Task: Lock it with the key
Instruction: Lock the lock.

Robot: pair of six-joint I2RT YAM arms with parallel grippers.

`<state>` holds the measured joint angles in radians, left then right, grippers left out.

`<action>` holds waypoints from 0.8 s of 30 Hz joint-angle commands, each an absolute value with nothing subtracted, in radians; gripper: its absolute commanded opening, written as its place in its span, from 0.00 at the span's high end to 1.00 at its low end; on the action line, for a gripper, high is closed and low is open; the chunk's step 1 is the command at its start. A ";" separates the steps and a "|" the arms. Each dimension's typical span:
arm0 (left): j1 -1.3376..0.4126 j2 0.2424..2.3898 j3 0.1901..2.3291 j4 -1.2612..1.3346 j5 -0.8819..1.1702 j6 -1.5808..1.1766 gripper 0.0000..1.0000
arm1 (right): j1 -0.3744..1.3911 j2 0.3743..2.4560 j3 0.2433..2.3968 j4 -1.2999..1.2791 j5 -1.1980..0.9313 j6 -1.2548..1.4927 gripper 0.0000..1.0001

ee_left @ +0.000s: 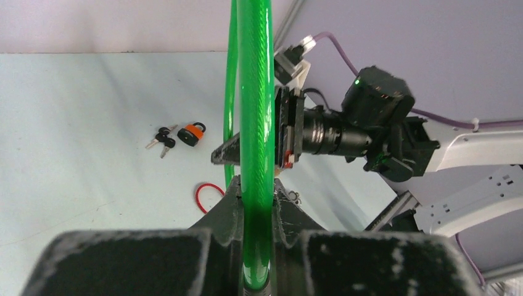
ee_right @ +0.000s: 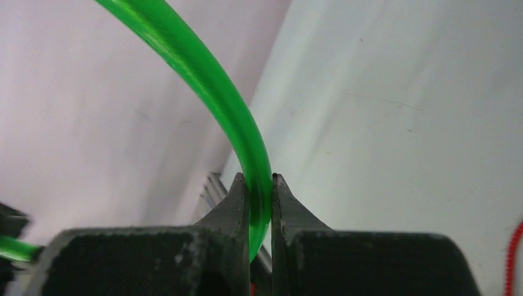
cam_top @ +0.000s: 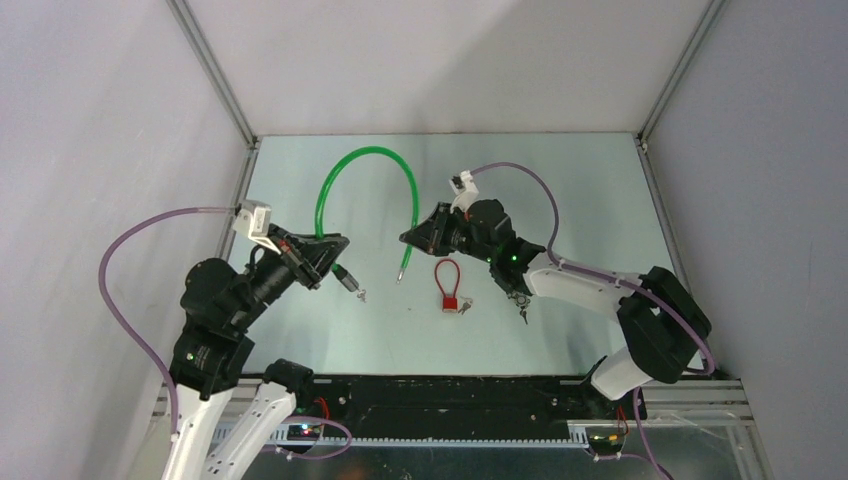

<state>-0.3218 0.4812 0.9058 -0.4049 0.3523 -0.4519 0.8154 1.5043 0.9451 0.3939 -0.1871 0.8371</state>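
A green cable lock (cam_top: pixel 362 157) arches over the table between my two grippers. My left gripper (cam_top: pixel 335 245) is shut on the cable near its dark lock head (cam_top: pixel 345 277), where a small key (cam_top: pixel 360 296) hangs. In the left wrist view the cable (ee_left: pixel 256 123) runs straight up between the shut jaws of that gripper (ee_left: pixel 256 191). My right gripper (cam_top: pixel 410 237) is shut on the cable's other leg, just above its free metal tip (cam_top: pixel 403 268). In the right wrist view the cable (ee_right: pixel 203 80) curves up and left from this gripper (ee_right: pixel 260 185).
A small red cable padlock (cam_top: pixel 447 285) with keys lies on the table between the arms; its loop (ee_left: pixel 206 196) shows in the left wrist view. An orange padlock (ee_left: pixel 191 134) with keys (ee_left: pixel 161 139) lies further off. Grey walls enclose the table.
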 commanded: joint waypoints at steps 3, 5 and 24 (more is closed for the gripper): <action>-0.314 0.494 0.876 -0.288 0.482 -0.444 1.00 | 0.879 1.358 0.994 0.440 0.029 1.067 1.00; -0.315 0.502 0.872 -0.265 0.509 -0.451 1.00 | 0.913 1.326 0.993 0.427 0.112 1.076 1.00; -0.323 0.506 0.754 0.073 0.876 -0.358 1.00 | 1.132 1.179 0.963 0.417 0.575 1.080 1.00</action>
